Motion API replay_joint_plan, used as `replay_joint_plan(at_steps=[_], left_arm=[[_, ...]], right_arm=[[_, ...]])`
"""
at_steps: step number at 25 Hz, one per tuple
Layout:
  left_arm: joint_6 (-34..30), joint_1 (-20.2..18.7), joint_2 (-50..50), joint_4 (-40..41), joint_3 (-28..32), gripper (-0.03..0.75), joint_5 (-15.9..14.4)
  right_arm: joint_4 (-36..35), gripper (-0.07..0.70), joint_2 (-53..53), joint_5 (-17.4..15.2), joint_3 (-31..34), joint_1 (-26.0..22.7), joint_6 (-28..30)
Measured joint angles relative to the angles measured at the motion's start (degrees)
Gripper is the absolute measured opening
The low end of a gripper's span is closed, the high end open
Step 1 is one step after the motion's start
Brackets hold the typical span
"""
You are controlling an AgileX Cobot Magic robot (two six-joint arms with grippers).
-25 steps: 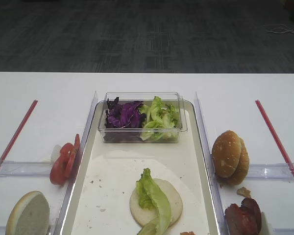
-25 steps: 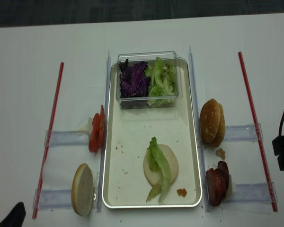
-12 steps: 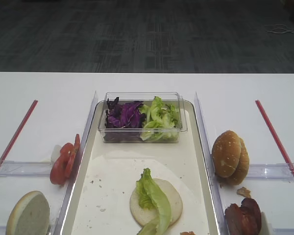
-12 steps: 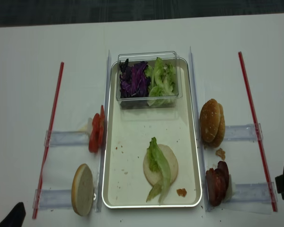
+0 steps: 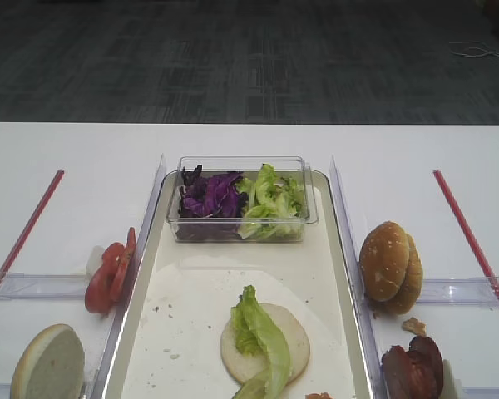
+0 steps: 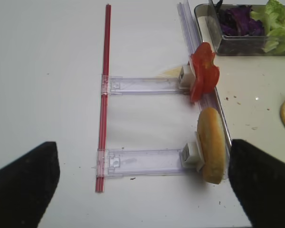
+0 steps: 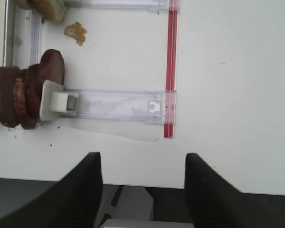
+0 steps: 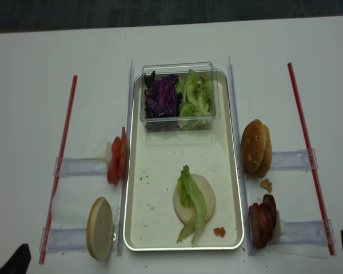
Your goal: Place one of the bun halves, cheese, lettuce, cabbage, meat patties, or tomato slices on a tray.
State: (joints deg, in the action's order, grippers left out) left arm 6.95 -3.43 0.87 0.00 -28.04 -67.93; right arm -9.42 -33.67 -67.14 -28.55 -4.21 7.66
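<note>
On the cream tray lies a bun half with a curly lettuce leaf across it. Tomato slices and another bun half stand on edge left of the tray. More bun halves and meat patties stand to its right. Purple cabbage fills part of a tub. I see no clear cheese. My right gripper is open and empty over the table's near edge, right of the patties. My left gripper is open wide and empty, near the left bun half.
A clear tub at the tray's far end also holds green leaves. Clear holder rails and red strips lie on both sides of the tray. A crumb lies near the patties.
My right arm has drawn back toward the table's near right edge, almost leaving the overhead view. The food and the left gripper have not moved.
</note>
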Motion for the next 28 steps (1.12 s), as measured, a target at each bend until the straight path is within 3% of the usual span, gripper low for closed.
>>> replay_joint_plan(at_steps=[10,28], left_arm=[[0.0,0.0,0.0,0.0,0.0,0.671,0.0],[0.0,0.0,0.0,0.0,0.0,0.671,0.0]], right_arm=[[0.02,0.438,7.84,2.35,1.83,0.0,0.0],[0.15,0.437,21.39,2.35,1.83,-0.08,0.0]])
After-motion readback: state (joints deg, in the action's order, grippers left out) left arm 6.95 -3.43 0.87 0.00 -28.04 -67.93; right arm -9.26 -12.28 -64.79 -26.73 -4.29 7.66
